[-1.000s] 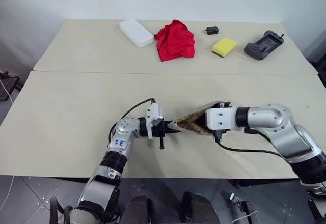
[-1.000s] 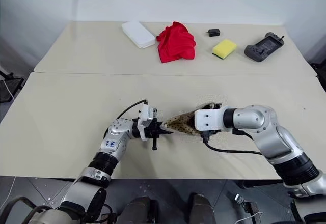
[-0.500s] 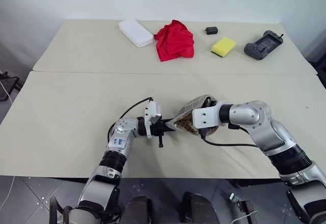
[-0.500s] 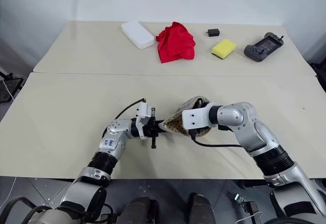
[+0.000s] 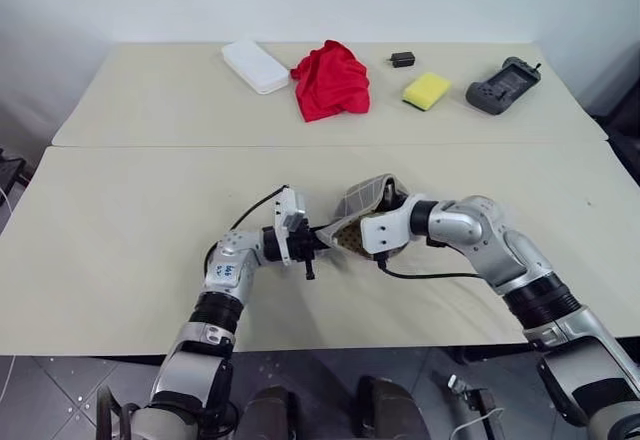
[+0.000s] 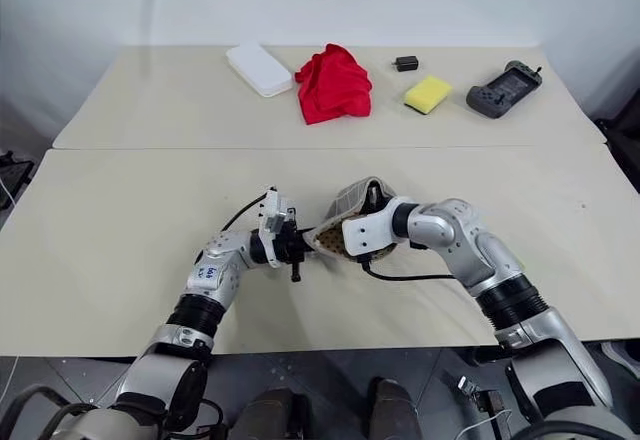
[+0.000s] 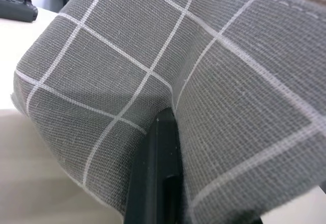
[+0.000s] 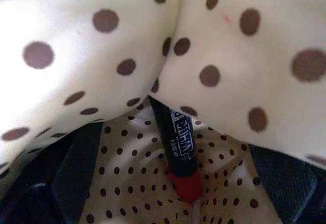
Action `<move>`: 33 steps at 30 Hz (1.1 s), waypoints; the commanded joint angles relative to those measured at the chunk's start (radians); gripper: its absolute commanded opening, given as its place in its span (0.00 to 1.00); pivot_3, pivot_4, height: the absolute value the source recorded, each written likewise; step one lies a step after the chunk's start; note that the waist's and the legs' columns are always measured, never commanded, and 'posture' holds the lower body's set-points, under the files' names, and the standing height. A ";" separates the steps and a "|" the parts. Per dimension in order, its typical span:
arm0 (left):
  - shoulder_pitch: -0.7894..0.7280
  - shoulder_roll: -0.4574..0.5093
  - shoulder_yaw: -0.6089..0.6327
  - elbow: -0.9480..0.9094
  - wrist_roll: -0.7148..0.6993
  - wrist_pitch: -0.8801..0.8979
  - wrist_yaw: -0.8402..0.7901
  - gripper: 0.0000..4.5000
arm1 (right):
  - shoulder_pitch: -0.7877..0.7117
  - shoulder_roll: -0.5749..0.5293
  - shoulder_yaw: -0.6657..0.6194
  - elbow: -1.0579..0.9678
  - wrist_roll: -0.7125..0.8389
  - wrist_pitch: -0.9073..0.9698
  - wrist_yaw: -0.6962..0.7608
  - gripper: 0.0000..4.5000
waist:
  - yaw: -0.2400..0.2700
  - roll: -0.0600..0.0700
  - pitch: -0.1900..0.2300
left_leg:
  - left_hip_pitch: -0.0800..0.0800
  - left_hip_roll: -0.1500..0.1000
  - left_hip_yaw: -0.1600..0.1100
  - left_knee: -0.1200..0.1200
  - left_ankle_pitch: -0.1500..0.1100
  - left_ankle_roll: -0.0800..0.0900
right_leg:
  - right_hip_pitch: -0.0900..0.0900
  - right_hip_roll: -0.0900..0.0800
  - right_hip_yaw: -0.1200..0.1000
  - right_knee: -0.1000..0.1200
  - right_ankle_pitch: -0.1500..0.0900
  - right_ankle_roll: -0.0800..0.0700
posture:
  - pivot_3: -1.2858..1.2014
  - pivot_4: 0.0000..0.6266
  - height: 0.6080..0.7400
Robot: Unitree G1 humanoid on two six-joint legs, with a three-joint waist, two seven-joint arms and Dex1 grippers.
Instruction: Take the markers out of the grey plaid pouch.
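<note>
The grey plaid pouch (image 5: 365, 198) hangs just above the front table's middle, held up between both arms, its tan dotted lining (image 5: 348, 236) showing at the mouth. My left gripper (image 5: 318, 243) is shut on the pouch's left end; its finger (image 7: 155, 173) presses against the plaid cloth (image 7: 214, 81). My right gripper (image 8: 173, 158) is pushed into the pouch's mouth, fingers spread wide inside the lining. Between them lies one of the markers (image 8: 179, 145), black with white lettering and a red end, untouched by either finger.
On the far table lie a white box (image 5: 255, 65), a red cloth (image 5: 328, 80), a small black block (image 5: 402, 59), a yellow sponge (image 5: 426, 90) and a dark handheld controller (image 5: 502, 84). A seam (image 5: 150, 146) divides the two tables.
My right gripper has moved left and forward, deeper into the pouch's mouth, and spread its fingers. The pouch has bunched up with its grey side raised. My left gripper keeps its hold.
</note>
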 commanded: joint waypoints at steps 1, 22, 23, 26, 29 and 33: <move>-0.028 -0.026 -0.035 -0.063 -0.043 0.015 -0.065 0.00 | -0.029 0.086 0.060 0.115 -0.040 0.039 -0.015 1.00 | -0.011 -0.001 -0.001 | 0.000 0.000 0.000 0.000 0.000 0.000 | 0.000 0.000 0.000 0.001 0.000 0.000 | 0.52 0.24 1.00; -0.070 0.035 0.026 -0.045 -0.036 -0.024 -0.042 0.00 | -0.087 0.087 0.078 0.291 -0.035 -0.018 0.015 0.44 | -0.022 -0.005 -0.004 | 0.005 0.006 0.000 0.000 0.003 -0.002 | -0.001 0.000 0.005 0.008 0.000 -0.002 | 0.52 0.24 1.00; -0.071 0.046 0.032 -0.040 -0.038 -0.026 -0.040 0.00 | -0.082 0.079 0.072 0.269 -0.029 -0.014 0.026 0.37 | -0.021 -0.005 -0.004 | 0.005 0.006 0.000 0.000 0.003 -0.002 | -0.001 0.000 0.005 0.008 0.000 -0.002 | 0.52 0.24 1.00; -0.073 0.064 0.041 -0.020 -0.036 -0.046 -0.035 0.00 | -0.072 0.066 0.058 0.215 -0.011 -0.002 0.045 0.18 | -0.016 -0.005 -0.004 | 0.003 0.006 -0.001 0.000 0.003 -0.002 | -0.002 0.000 0.004 0.007 0.000 -0.002 | 0.52 0.24 1.00; -0.069 0.074 0.050 -0.011 -0.033 -0.070 -0.023 0.00 | -0.058 0.046 0.036 0.148 0.008 0.016 0.069 0.13 | -0.014 -0.005 -0.004 | 0.001 0.005 -0.002 0.000 0.003 -0.002 | -0.002 0.000 0.003 0.005 0.000 -0.002 | 0.52 0.24 1.00; -0.053 0.079 0.051 -0.012 -0.027 -0.095 -0.010 0.00 | -0.043 0.012 -0.008 0.085 0.053 0.038 0.102 0.13 | -0.013 -0.005 -0.004 | 0.000 0.005 -0.002 0.000 0.003 -0.002 | -0.002 0.000 0.001 0.004 0.000 -0.002 | 0.52 0.24 1.00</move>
